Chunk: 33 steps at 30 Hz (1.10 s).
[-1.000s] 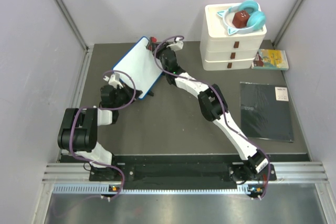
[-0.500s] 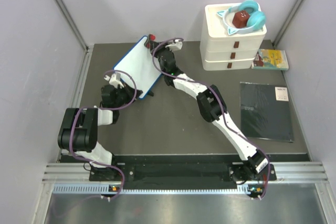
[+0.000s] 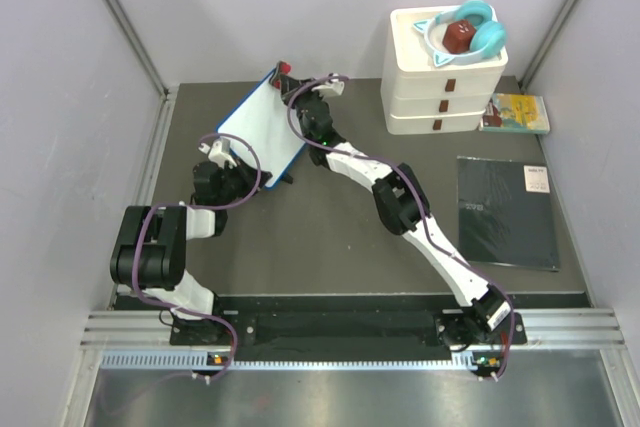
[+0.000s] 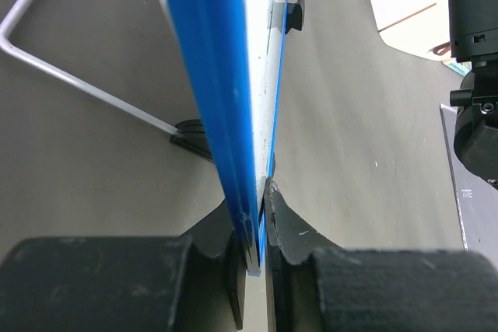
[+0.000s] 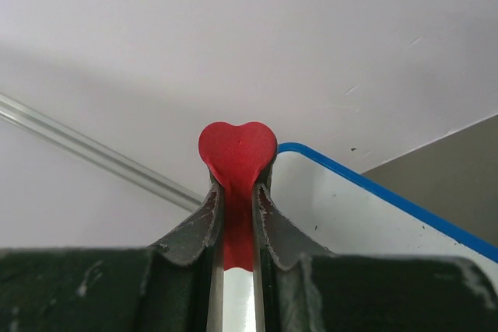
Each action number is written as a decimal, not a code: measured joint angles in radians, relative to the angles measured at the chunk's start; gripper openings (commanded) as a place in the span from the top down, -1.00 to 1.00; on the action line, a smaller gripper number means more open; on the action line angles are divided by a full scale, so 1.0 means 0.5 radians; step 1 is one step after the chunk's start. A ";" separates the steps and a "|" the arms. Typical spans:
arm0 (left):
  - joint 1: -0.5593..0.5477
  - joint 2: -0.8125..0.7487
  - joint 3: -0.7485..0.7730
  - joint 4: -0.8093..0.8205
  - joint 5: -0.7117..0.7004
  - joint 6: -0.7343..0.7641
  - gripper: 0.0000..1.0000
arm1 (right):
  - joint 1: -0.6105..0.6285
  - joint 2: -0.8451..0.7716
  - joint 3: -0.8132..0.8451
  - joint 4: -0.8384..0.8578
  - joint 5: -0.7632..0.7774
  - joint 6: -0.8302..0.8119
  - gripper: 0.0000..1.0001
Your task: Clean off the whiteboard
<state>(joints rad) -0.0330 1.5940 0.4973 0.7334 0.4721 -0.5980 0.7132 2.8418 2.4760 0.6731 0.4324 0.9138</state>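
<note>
The whiteboard (image 3: 262, 125), white with a thin blue frame, stands tilted at the back left of the mat. Its face shows no scribbles in the top view. My left gripper (image 3: 222, 152) is shut on its near lower edge. In the left wrist view the blue frame (image 4: 226, 114) runs straight up from between my left gripper (image 4: 261, 215). My right gripper (image 3: 290, 79) is at the board's far top corner, shut on a red-bodied eraser with a red heart tip (image 5: 237, 149). The heart sticks out past the right gripper (image 5: 237, 192), beside the board's rounded corner (image 5: 350, 215).
A white stack of drawers (image 3: 445, 87) with teal headphones (image 3: 470, 29) on top stands at the back right. A yellow booklet (image 3: 517, 112) lies beside it. A flat black pad (image 3: 508, 209) lies on the right. The board's wire stand (image 4: 78, 79) reaches left. Walls enclose the back and sides.
My right gripper has lifted the red heart tip a little, still at the board's far top corner. The left gripper and the board have stayed put.
</note>
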 measured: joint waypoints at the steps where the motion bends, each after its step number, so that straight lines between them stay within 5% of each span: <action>1: 0.000 0.000 0.000 0.000 0.000 0.001 1.00 | 0.001 0.000 0.000 0.000 0.002 -0.012 1.00; 19: -0.015 0.002 0.014 -0.008 -0.013 -0.018 1.00 | -0.017 0.097 0.022 0.018 0.006 -0.060 1.00; 26: -0.018 -0.001 0.015 -0.020 -0.014 -0.077 1.00 | -0.026 -0.021 -0.407 0.300 -0.063 -0.063 1.00; 33: -0.036 -0.037 0.015 -0.079 -0.069 -0.132 1.00 | -0.031 -0.034 -0.448 0.352 -0.127 -0.134 1.00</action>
<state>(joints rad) -0.0509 1.5753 0.5049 0.6937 0.4377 -0.6640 0.6979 2.8250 2.2520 0.8494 0.3691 0.8467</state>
